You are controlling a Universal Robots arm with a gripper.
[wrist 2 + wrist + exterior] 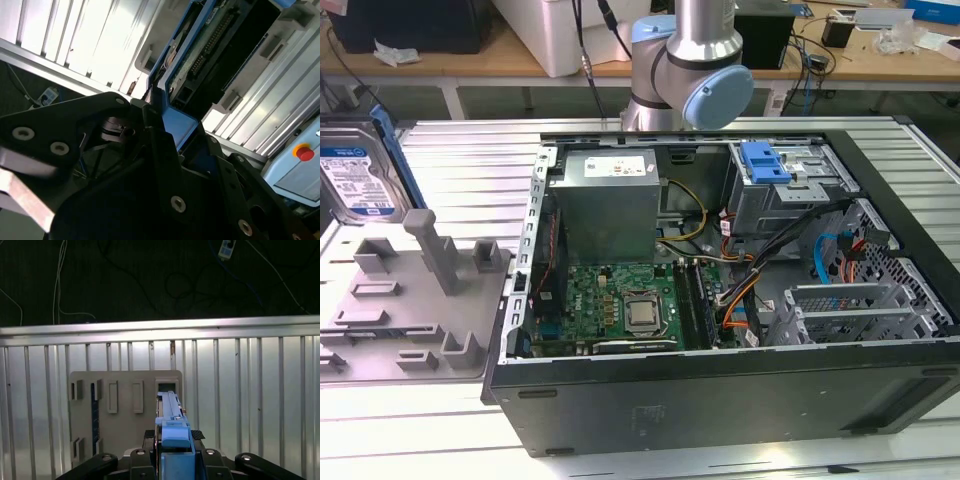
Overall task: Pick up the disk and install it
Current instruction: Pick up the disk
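You've got a ribbed aluminium table (450, 180) under everything, and behind it a long wooden workbench (520, 55) cluttered with boxes and cables. Lying open on the table is the big black computer tower case (720, 400), motherboard and wiring exposed, and just beside it, toward the exterior view's left, sits a grey moulded plastic fixture plate (400, 300) with upright pegs. The silver and pale-blue robot arm (695, 70) rises at the back. Past the table edge, the first wrist view looks onto a dark floor (150, 280) strewn with thin cables. Now the disk (358, 180), a flat silver-metal hard drive with a white-and-blue label and a blue plastic rail: it's at the exterior view's far left, beyond the fixture plate, label facing the camera. Your black gripper (173, 435) has it. In the first wrist view the disk (170, 410) runs edge-on between the black fingers (150, 434), which are closed in against the blue rail from both sides, with the fixture plate (125, 390) below. The second wrist view shows the gripper (167, 127) clamped on one end of the disk (215, 45), its green circuit-board side visible.
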